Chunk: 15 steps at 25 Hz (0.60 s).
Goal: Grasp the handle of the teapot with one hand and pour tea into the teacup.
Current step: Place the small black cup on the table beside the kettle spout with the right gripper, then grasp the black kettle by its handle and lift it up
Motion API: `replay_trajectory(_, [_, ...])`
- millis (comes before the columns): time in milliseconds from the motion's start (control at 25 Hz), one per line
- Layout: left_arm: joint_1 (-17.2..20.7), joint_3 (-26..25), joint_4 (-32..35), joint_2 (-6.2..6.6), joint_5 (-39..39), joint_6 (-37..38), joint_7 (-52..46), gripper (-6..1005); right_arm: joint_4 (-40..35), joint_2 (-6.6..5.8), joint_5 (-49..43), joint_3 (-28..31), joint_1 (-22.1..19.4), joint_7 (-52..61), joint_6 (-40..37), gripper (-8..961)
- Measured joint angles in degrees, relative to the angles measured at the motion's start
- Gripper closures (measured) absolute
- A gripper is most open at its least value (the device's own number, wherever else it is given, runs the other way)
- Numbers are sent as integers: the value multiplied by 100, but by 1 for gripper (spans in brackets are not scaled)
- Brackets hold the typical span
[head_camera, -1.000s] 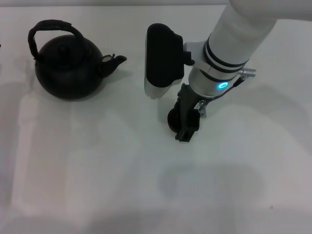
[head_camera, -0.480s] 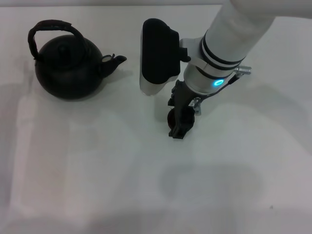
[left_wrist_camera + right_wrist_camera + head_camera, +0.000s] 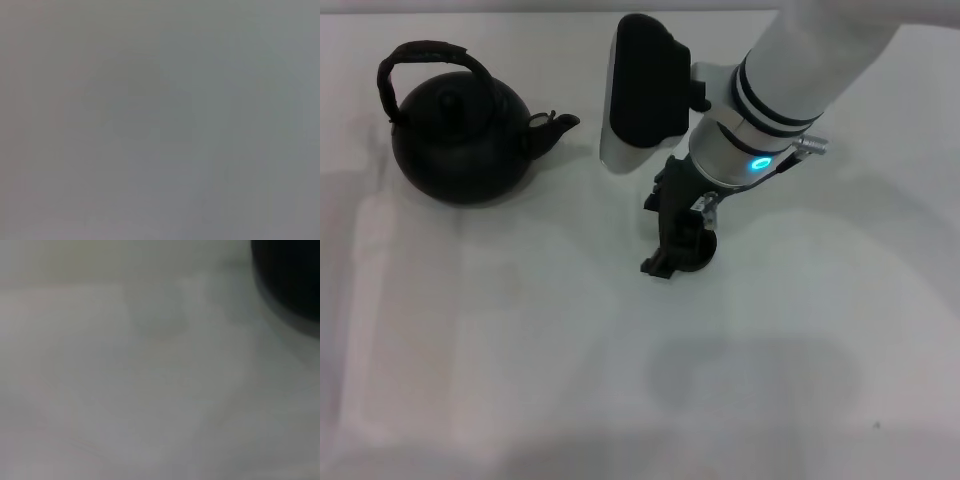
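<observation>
R tool [image 3: 672, 245] shifted left w/o teacup [image 3: 694, 250]

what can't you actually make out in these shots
- Teacup: head view, mostly covered by the right gripper and its wrist; the jaws are open and do not grip it.
- Left gripper: in no view; the left wrist view is a blank grey blur.
- Right wrist view: blurred; only a dark shape at one corner, not identifiable.
- Teapot: head view, the contents are hidden by the lid; its handle is untouched.
</observation>
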Motion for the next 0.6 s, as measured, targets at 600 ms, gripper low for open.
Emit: replay_trajectory(600, [89,-159,73,0,-84,274,-32,246,-223,-15,1437,2114,-1301,-1452,354,98])
